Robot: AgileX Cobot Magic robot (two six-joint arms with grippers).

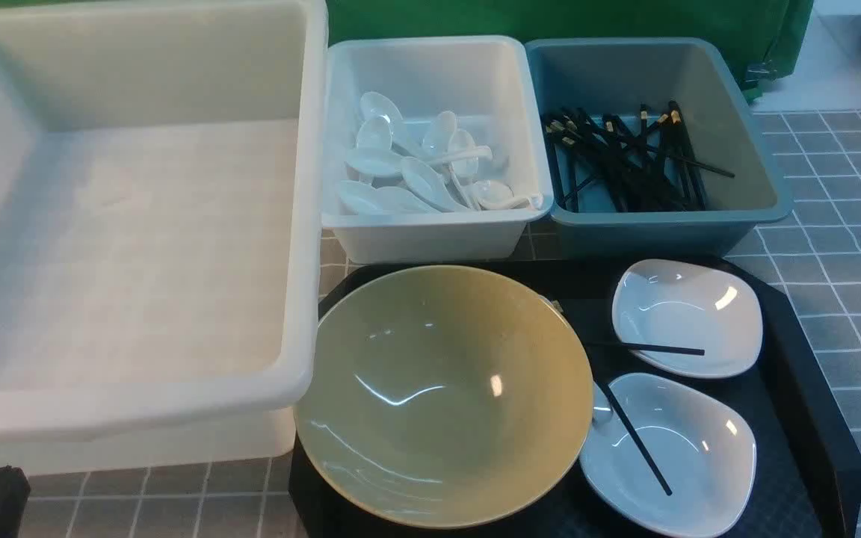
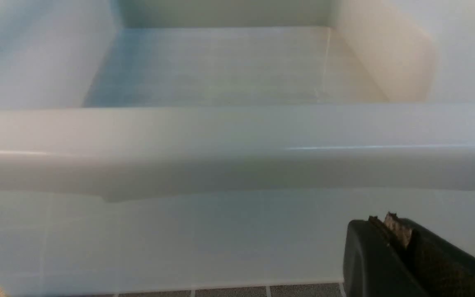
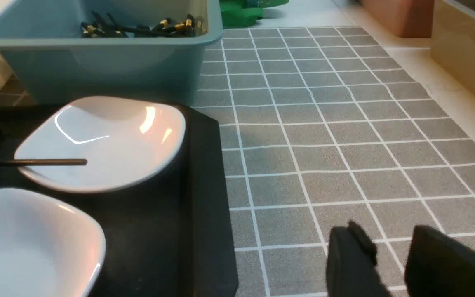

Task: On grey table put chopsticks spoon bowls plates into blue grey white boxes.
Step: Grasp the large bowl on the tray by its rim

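Observation:
On the black tray (image 1: 804, 373) sit a yellow-olive bowl (image 1: 442, 388) and two white plates (image 1: 688, 314) (image 1: 692, 448). One black chopstick (image 1: 662, 348) lies across the far plate, another (image 1: 636, 437) across the near one. A small white piece (image 1: 601, 409), perhaps the spoon, peeks out between bowl and near plate. My left gripper (image 2: 390, 220) is shut and empty, low before the big whitish tub's rim (image 2: 237, 144). My right gripper (image 3: 390, 243) is open and empty over the grey table (image 3: 344, 144), to the right of the tray (image 3: 204, 185).
The big tub (image 1: 131, 407) at left holds nothing. Behind the tray, the white box (image 1: 430, 243) holds several spoons (image 1: 415, 164), and the blue-grey box (image 1: 670, 235) holds several chopsticks (image 1: 625, 164). A green cloth (image 1: 550, 19) hangs at the back.

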